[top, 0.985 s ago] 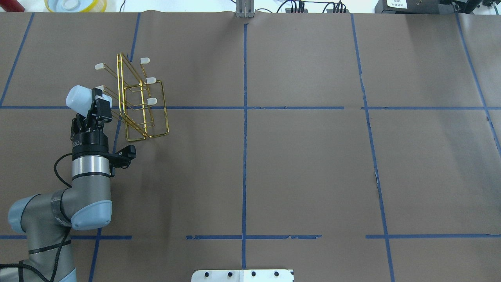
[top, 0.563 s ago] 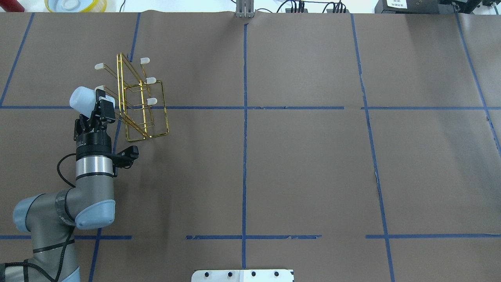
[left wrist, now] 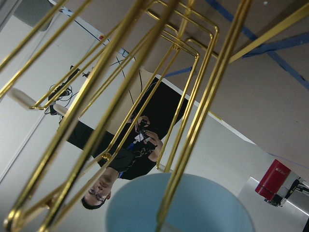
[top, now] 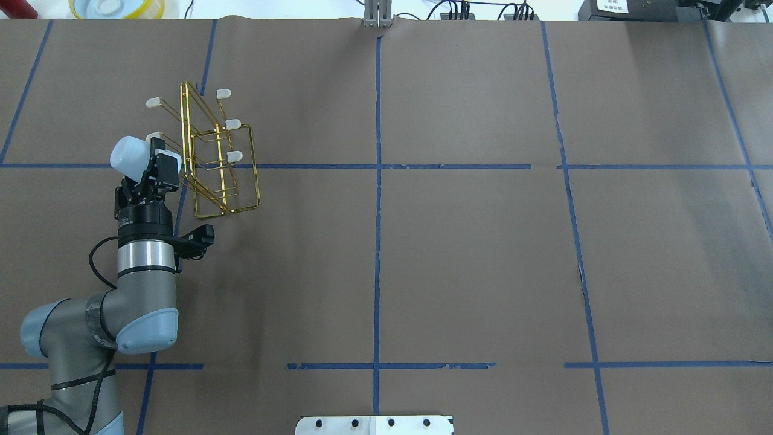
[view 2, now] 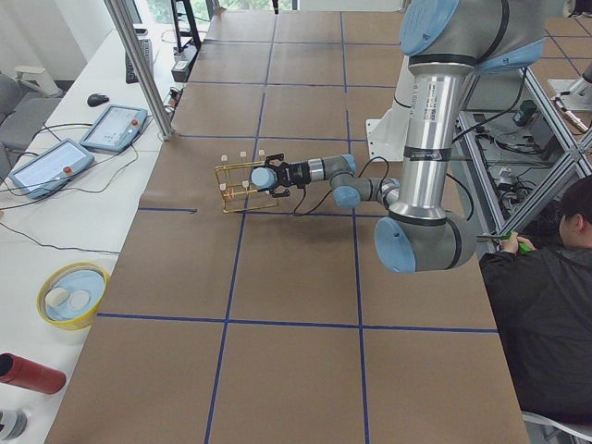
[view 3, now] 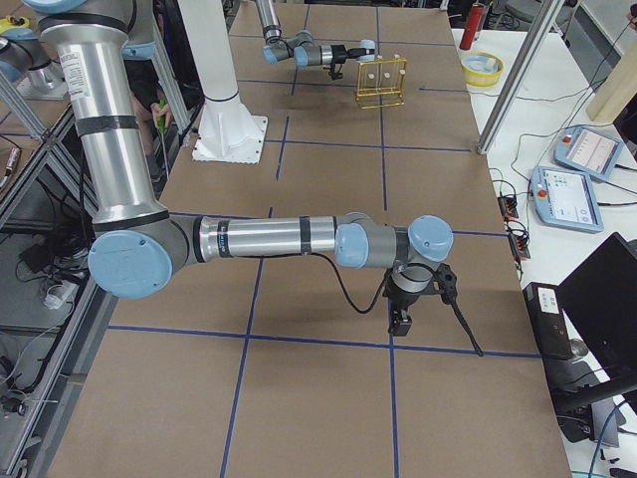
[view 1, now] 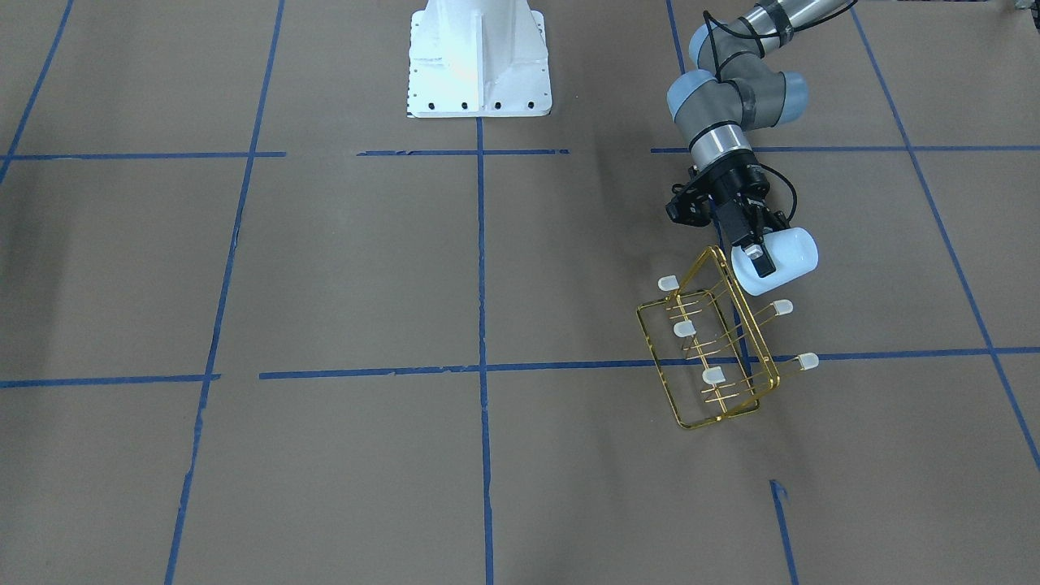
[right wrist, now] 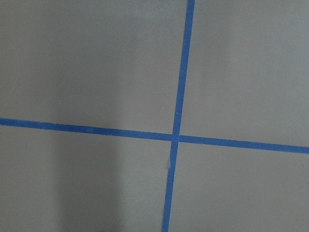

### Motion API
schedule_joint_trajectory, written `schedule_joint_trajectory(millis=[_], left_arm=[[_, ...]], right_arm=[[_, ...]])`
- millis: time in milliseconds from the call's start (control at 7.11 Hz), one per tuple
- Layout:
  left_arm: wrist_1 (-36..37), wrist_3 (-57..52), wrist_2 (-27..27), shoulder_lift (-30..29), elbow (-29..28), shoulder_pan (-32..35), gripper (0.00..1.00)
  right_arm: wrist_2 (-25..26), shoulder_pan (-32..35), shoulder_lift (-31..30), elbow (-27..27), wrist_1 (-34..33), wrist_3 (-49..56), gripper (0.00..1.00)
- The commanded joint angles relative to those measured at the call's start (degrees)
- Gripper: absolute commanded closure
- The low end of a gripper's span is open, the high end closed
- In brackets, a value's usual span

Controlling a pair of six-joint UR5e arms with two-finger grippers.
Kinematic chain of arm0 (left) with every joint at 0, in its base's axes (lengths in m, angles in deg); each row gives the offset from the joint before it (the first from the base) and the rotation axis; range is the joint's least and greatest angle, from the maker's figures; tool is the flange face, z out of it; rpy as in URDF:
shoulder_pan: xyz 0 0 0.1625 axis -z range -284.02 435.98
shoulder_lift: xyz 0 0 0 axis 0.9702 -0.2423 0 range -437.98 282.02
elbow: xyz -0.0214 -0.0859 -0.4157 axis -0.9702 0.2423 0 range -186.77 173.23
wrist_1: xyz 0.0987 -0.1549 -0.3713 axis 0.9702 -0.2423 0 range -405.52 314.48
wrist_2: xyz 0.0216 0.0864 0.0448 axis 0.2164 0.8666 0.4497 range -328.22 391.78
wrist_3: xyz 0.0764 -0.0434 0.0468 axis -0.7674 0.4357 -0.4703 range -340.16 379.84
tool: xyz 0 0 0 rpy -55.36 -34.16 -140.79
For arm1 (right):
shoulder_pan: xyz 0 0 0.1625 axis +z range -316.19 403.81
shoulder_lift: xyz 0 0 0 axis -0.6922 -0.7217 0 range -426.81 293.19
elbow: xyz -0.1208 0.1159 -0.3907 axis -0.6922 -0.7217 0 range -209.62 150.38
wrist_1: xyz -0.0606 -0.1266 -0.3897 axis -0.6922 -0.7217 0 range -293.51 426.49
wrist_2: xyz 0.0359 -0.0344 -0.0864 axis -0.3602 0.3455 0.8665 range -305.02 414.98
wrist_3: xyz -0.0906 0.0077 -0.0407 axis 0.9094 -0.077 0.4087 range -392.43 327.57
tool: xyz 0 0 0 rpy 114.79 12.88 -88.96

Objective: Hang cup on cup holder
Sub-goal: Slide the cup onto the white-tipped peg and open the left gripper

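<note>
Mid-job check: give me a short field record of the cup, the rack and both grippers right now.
Cup holder: gold wire cup holder, upright on table, five capped prongs showing
Cup: pale blue plastic cup, on its side, mouth towards the cup holder
Left gripper: left gripper opening, letting go of the cup
Right gripper: right gripper far from the cup holder, state unclear
Hung: yes, a prong is inside the cup

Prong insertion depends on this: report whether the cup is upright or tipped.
Tipped: the cup lies sideways on a prong of the cup holder, its length roughly level.
</note>
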Motion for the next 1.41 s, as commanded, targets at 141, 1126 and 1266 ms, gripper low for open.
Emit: schedule_joint_trajectory(millis=[141,1126,1266], left_arm=[[-0.22,0.03,0.0,0.43,0.65,0.09,0.0],[-19.35,20.91,-1.32,13.86,11.98,0.62,0.0],[-19.9,33.99,-1.49,15.09,12.95,0.62,0.0]], right_arm=[[0.0,0.03,0.0,-0.01,0.0,0.03,0.0],[0.0,0.03,0.0,-0.01,0.0,0.02,0.0],[0.0,0.03,0.0,-0.01,0.0,0.03,0.0]])
